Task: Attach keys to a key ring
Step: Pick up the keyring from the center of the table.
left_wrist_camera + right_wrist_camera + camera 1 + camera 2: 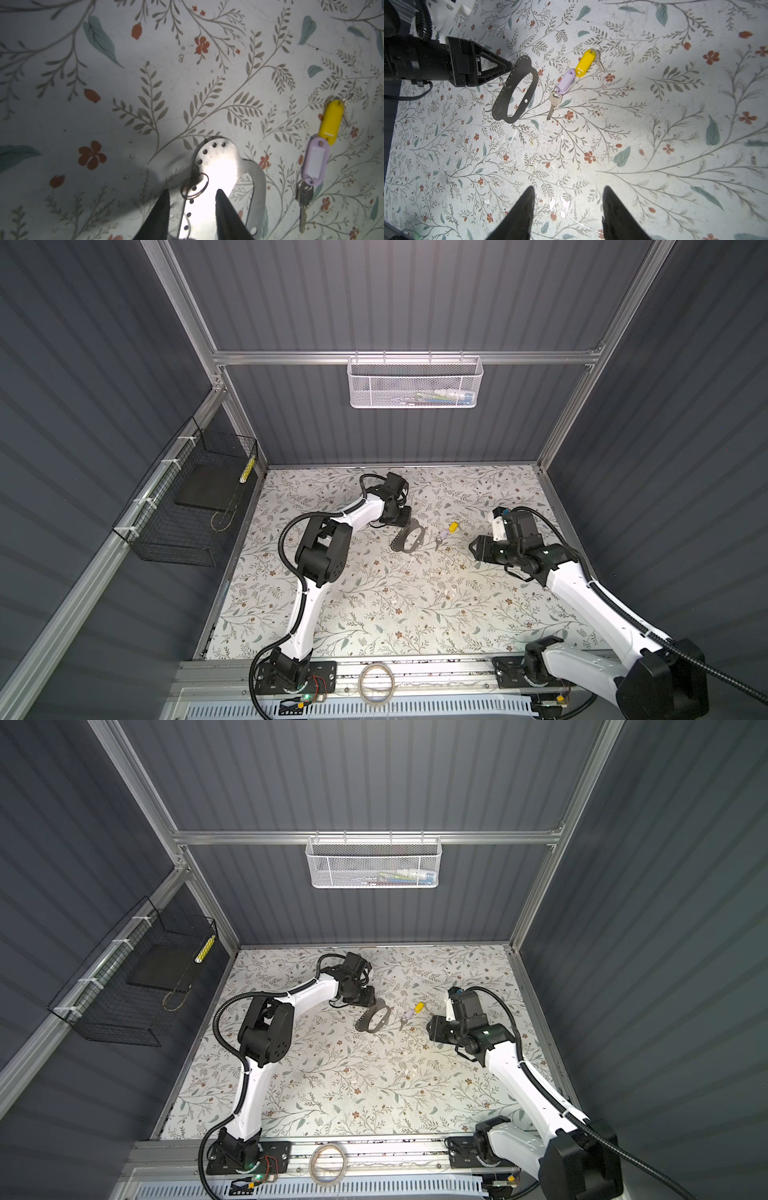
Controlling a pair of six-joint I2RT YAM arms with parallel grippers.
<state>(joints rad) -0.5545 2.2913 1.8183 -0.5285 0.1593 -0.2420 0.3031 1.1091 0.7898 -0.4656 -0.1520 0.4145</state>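
The left tool (192,191), jaws spread, is straddling one end of the key ring (522,63) near the middle of the desk (374,614), while the two keys (565,82) are lying in a line slanting toward the far edge, between the ring and the spread, empty right tool (569,188).

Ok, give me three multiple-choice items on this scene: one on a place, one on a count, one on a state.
1. Where is the metal key with the lilac plastic tag?
A. lifted in the air
B. on the floral table, beside the metal key with the yellow plastic tag
C. in a cup

2. How many tagged keys are on the table?
A. one
B. two
C. four

3. The right gripper is:
A. open and empty
B. shut on the yellow-tagged key
C. shut on the lilac-tagged key

Answers:
1 B: it lies by the yellow tag, outside the flat dark grey oval key ring.
2 B: only the lilac and yellow ones show.
3 A: its jaws stand apart over bare table.
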